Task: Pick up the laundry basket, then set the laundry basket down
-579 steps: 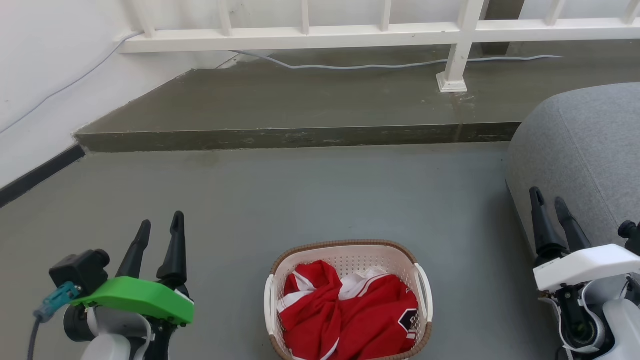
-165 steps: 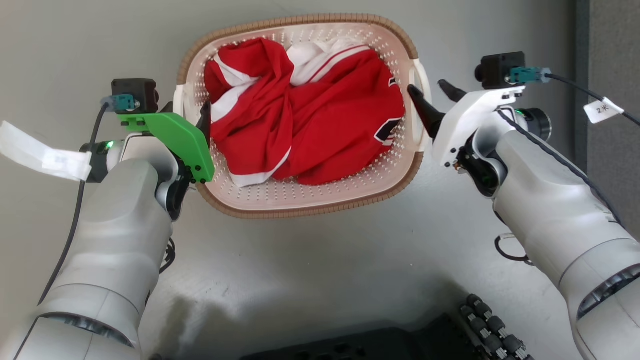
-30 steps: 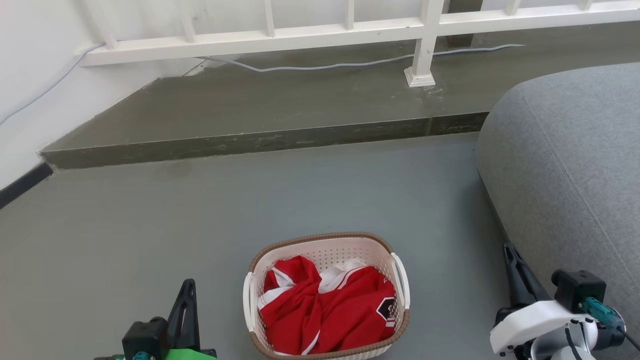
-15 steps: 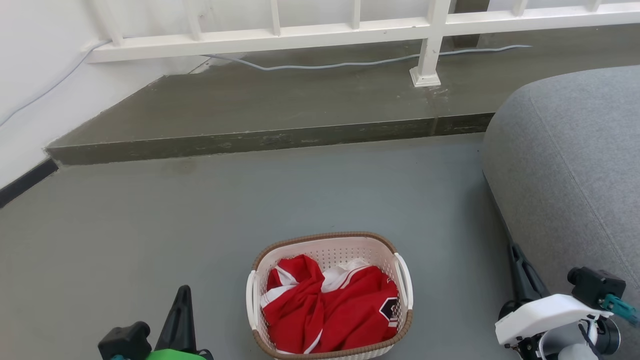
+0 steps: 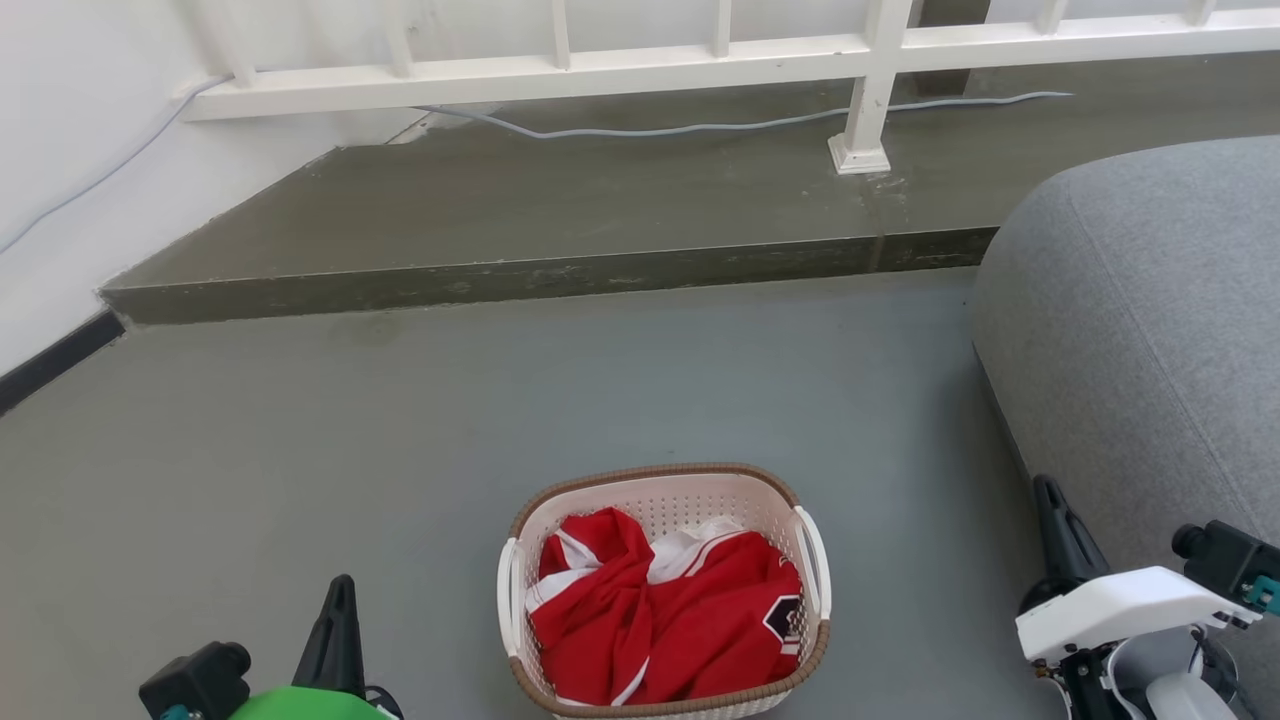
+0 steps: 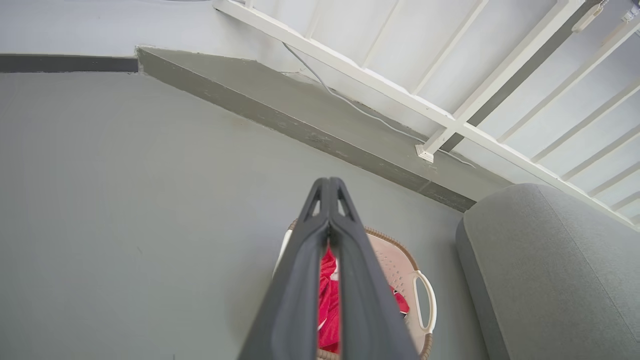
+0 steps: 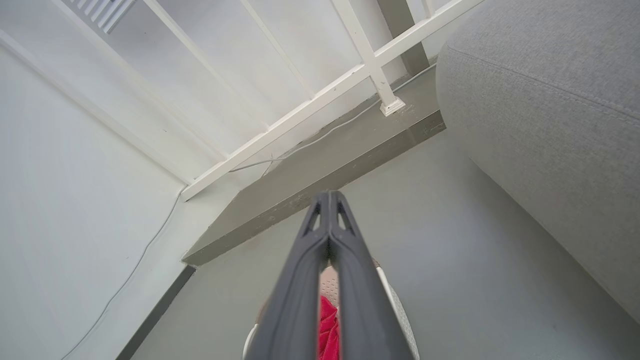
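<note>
Head view showed the laundry basket (image 5: 655, 470) on the floor (image 5: 400, 450), short of the step (image 5: 550, 280), between clenched, empty left fingers (image 5: 338, 630) and right fingers (image 5: 1060, 535); likely light, stiff plastic, best lifted by both loop handles (image 5: 818, 575).

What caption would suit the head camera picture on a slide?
Laundry basket of red clothes on the grey floor between the robot's left fingers and right fingers.

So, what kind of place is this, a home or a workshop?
Probably a room in a home, or a mock-up of one: a grey upholstered seat, a laundry basket holding red clothing on the grey floor, and a white railing along a raised step.
</note>
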